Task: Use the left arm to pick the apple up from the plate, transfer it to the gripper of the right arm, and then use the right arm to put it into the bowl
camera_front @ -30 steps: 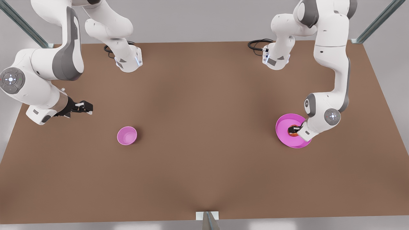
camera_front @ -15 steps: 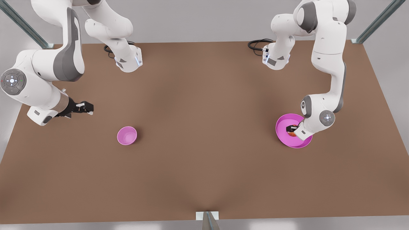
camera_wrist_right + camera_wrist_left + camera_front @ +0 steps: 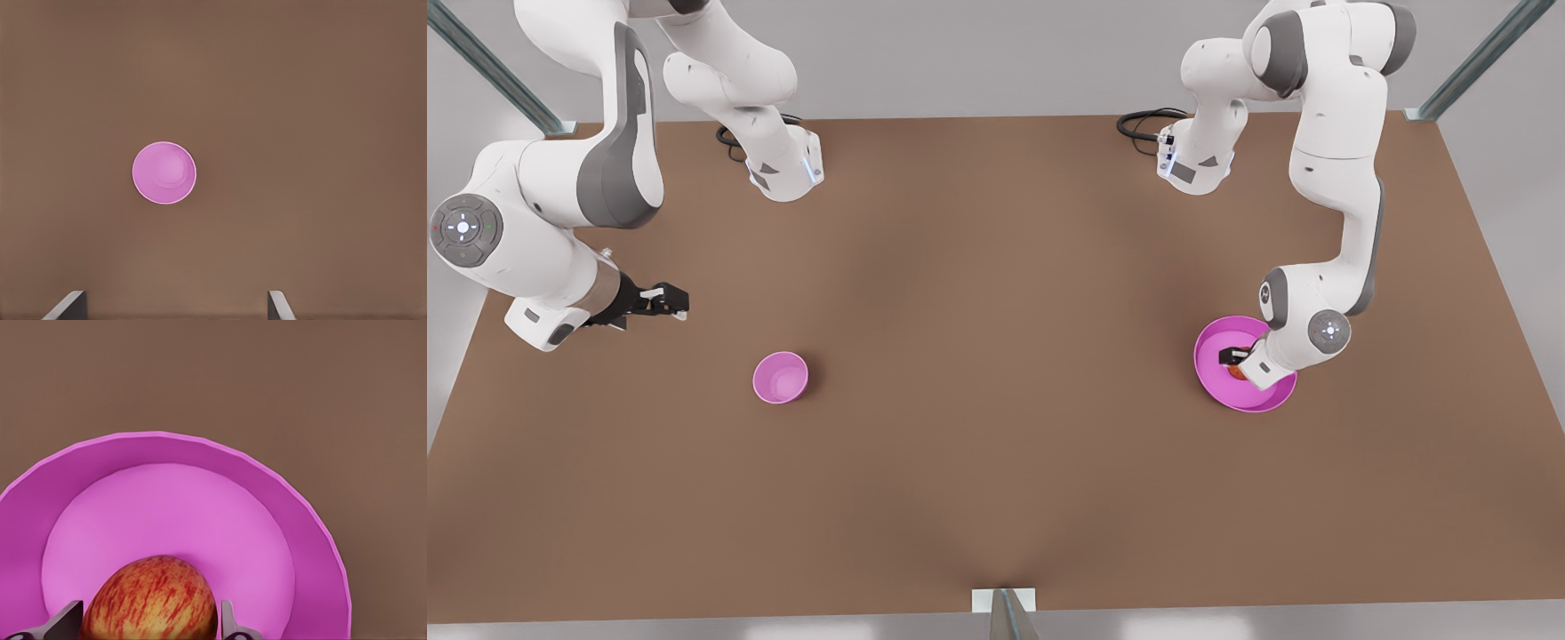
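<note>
Two fingers of left gripper straddle apple on plate, closed onto it. Right gripper open, waiting well off plate, bowl below. I worry: off-centre grip rolls apple away.

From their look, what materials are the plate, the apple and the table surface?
The plate: probably smooth plastic, uniform magenta with a soft sheen. The apple: natural fruit skin, red streaks over yellow, slightly glossy. The table: matte brown, perhaps board or laminate; no grain shows, so the material stays open.
</note>
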`<move>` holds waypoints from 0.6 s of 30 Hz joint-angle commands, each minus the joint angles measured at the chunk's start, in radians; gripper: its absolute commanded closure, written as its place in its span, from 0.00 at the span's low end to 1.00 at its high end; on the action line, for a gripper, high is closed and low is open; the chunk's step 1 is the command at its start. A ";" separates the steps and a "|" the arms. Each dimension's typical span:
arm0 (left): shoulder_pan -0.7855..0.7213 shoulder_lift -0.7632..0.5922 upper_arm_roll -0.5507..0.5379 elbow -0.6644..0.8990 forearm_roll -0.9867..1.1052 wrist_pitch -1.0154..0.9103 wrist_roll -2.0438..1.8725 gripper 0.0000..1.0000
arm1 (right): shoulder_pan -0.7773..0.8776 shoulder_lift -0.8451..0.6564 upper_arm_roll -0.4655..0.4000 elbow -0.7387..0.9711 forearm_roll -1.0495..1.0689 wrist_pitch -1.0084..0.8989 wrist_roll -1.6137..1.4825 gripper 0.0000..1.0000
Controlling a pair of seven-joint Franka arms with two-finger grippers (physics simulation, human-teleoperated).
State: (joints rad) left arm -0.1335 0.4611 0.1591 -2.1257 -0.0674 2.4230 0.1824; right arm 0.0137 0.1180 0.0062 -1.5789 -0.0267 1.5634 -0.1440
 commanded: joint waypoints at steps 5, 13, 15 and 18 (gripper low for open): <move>0.000 0.011 -0.001 0.001 0.003 0.002 0.008 0.00 | 0.000 0.000 0.000 0.000 0.001 0.000 -0.002 0.00; 0.000 0.016 -0.001 0.003 -0.009 0.002 0.005 0.12 | -0.001 0.002 -0.002 0.000 0.001 0.000 -0.002 0.00; 0.000 0.016 -0.001 0.003 -0.009 0.002 0.005 0.12 | -0.001 0.002 -0.002 0.000 0.001 0.000 -0.002 0.00; 0.000 0.018 -0.001 0.004 -0.009 0.002 0.005 0.10 | 0.000 0.002 0.000 0.000 0.001 0.000 -0.002 0.00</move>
State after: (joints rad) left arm -0.1335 0.4787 0.1579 -2.1221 -0.0775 2.4253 0.1902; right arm 0.0125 0.1203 0.0061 -1.5789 -0.0269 1.5637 -0.1449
